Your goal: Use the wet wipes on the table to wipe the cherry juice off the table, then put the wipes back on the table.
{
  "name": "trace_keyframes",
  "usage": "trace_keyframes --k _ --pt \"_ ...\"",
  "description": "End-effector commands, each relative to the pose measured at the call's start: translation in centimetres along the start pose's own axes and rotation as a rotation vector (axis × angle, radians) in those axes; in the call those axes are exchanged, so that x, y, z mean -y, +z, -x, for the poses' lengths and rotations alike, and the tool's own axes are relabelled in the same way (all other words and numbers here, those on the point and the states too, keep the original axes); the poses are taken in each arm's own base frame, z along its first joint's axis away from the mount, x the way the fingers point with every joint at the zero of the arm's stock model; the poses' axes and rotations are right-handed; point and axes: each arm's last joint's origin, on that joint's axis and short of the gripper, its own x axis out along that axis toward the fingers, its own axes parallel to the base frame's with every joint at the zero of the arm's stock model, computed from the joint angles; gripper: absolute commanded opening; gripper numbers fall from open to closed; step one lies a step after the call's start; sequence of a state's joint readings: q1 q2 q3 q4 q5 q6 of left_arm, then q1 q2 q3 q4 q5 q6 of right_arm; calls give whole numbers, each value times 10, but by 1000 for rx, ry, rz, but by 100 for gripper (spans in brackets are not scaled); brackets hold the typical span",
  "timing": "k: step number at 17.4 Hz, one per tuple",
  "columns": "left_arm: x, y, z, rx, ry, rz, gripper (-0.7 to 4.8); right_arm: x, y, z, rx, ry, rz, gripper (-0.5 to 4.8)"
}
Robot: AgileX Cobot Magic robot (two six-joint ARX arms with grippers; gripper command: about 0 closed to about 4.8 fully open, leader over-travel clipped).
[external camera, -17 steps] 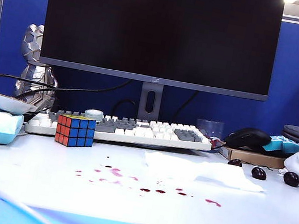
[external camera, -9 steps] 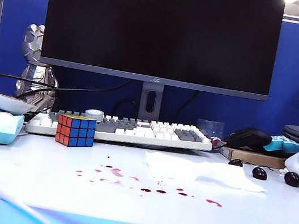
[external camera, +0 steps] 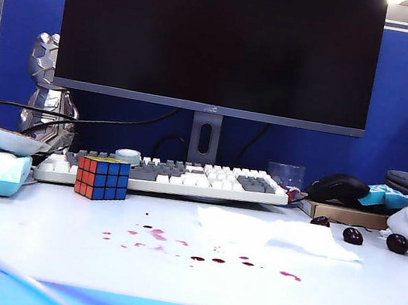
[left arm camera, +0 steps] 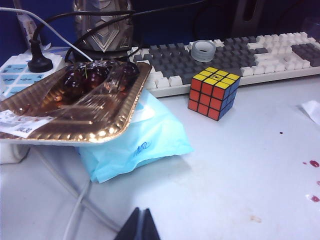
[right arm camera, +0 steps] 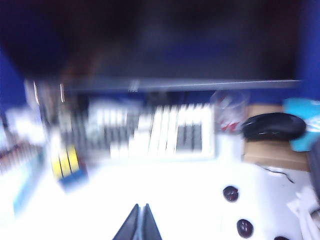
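A white wet wipe [external camera: 269, 232] lies spread flat on the table [external camera: 32, 241], in front of the keyboard's right end. Cherry juice [external camera: 198, 257] shows as small dark red and pink spots scattered just in front of the wipe. The left wrist view catches a few juice spots [left arm camera: 314, 163] and a corner of the wipe [left arm camera: 312, 110]. My left gripper [left arm camera: 141, 212] is shut and empty, low over the table's left part. My right gripper [right arm camera: 141, 207] is shut and empty, above bare table facing the keyboard; that view is blurred. Neither gripper shows in the exterior view.
A Rubik's cube [external camera: 102, 178] stands by the keyboard [external camera: 165, 173] under the monitor [external camera: 220, 38]. At the left, a gold tray of cherries [left arm camera: 80, 100] rests on a pale blue soft pack [left arm camera: 145, 137]. Loose cherries [external camera: 353, 235] and a mouse [external camera: 337, 187] sit at the right.
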State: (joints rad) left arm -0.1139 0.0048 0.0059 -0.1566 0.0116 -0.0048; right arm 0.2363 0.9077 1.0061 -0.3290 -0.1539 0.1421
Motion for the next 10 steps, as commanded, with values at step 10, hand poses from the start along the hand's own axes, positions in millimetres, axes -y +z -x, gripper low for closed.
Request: trace_keyframes --k 10 --pt "0 -1 0 -9 -1 4 -2 3 -98 -243 -782 76 76 141"
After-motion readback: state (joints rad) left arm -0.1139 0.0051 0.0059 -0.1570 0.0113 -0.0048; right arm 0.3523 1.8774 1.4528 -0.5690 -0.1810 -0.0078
